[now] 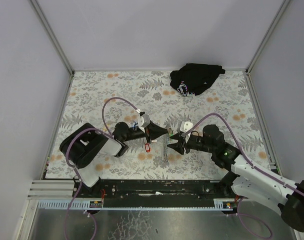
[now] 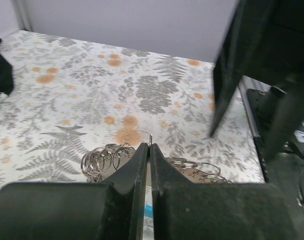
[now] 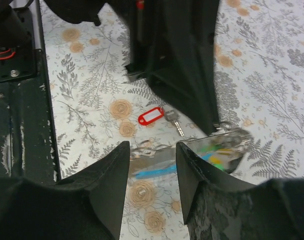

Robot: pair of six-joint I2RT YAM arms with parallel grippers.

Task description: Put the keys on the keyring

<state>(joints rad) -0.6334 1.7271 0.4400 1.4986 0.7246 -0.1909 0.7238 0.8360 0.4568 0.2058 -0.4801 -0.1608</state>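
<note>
- The left gripper is closed hard on the keyring. In its own wrist view a sliver of metal sticks up from the seam of the shut fingers, and a strip of light blue shows lower down between them. My reading is that it serves as a vice, pinning the ring at a fixed spot so the other arm has something steady to thread onto
- The right gripper faces it from close by with its fingers parted and nothing between them, so it grips nothing. It hangs well above the table, by the lanyard strap, whose light-blue section hangs in the air from the left gripper
- The red-tagged key lies on the table just beside the left gripper and apart from the ring, so it is not yet on. Lying flat, it offers little to pinch, and the tag looks the easier purchase
- A blurred bunch of coloured tags, yellow, green and blue, sits right under the clamped ring. Whether those keys are already threaded I cannot tell
- Several metal rings hang in the air on either side of the left gripper
- The black cloth bundle sits at the far edge, well apart from the work
</note>
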